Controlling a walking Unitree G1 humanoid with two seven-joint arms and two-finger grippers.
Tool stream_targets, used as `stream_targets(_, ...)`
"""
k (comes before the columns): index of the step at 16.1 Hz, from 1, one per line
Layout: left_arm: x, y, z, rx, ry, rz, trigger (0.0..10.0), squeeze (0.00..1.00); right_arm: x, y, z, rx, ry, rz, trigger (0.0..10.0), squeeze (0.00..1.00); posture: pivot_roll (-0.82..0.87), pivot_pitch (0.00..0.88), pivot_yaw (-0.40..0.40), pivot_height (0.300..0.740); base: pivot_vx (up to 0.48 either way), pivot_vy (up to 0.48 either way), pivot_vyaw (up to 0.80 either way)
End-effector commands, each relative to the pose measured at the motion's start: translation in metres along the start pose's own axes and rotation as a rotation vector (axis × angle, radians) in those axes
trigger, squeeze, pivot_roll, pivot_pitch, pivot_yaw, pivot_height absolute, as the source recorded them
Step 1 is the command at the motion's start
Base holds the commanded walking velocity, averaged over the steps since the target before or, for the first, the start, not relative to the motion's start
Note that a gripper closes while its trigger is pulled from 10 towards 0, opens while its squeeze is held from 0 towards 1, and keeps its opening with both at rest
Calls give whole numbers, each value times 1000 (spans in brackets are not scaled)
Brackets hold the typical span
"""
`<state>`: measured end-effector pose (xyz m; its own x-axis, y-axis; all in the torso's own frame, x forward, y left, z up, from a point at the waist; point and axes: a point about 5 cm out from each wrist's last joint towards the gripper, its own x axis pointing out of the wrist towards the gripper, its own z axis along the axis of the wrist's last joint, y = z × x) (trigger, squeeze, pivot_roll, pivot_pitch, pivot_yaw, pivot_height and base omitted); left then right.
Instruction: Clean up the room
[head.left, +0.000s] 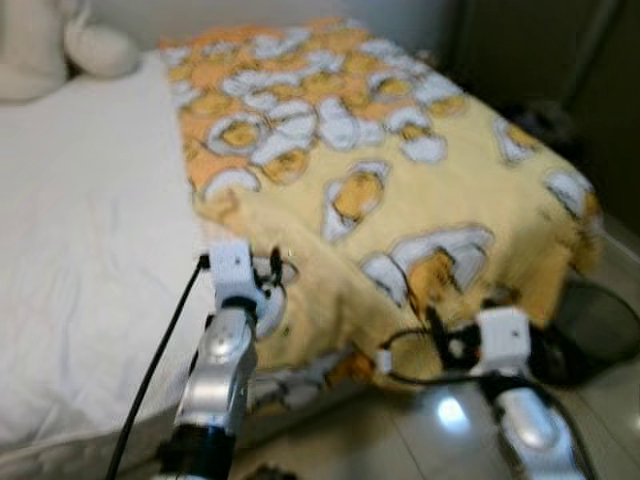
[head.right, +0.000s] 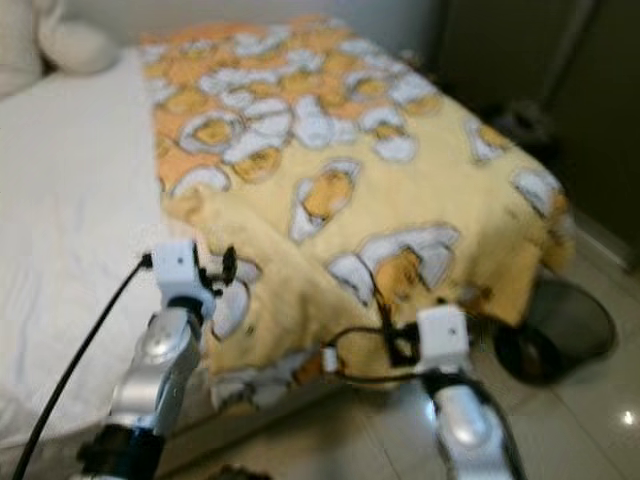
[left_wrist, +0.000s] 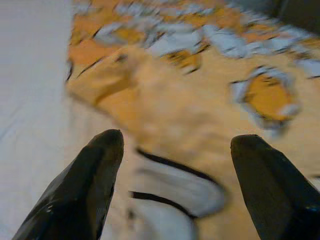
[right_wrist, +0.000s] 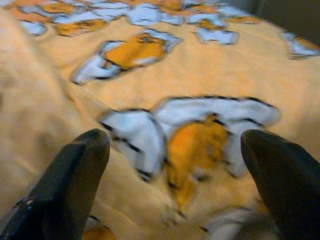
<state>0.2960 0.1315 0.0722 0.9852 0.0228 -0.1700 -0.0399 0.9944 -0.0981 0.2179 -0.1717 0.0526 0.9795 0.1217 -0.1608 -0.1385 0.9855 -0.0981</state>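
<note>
A yellow blanket (head.left: 380, 170) printed with white and orange egg figures covers the right half of the bed and hangs over its foot end. My left gripper (left_wrist: 172, 150) is open, its black fingers (left_wrist: 85, 185) spread just above the blanket's left edge where it meets the white sheet (head.left: 90, 250). The left arm (head.left: 225, 350) reaches up from below to that edge. My right gripper (right_wrist: 175, 155) is open too, held over the blanket's hanging front part. The right arm (head.left: 510, 380) stands near the bed's foot corner.
Cream stuffed toys or pillows (head.left: 60, 45) lie at the head of the bed on the left. A dark round basket (head.right: 560, 325) stands on the shiny tiled floor (head.left: 440, 430) by the bed's right foot corner. Dark furniture (head.left: 560, 60) rises at the back right.
</note>
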Motion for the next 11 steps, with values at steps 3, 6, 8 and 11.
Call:
stream_targets(3,6,-6,-3,3,22,-13,10000,0,-7,-4,-5,-34,30,-5,10000,27,-239,76,45,740,480,0,633)
stream_targets(6,11,2,-8,-12,55,53,10000,0,-10,-9,-11,-36,67,-32,10000,0,-246,83,46,740,0,0,0)
stream_targets(8,5,19,-19,13,91,93,10000,0,-15,-9,-12,-38,69,-28,10000,0,-250,92,47,740,0,0,0)
stream_targets(11,-9,35,-25,39,66,116,10000,0,-20,-9,-13,-41,76,-18,10000,0,-246,93,38,740,0,0,0)
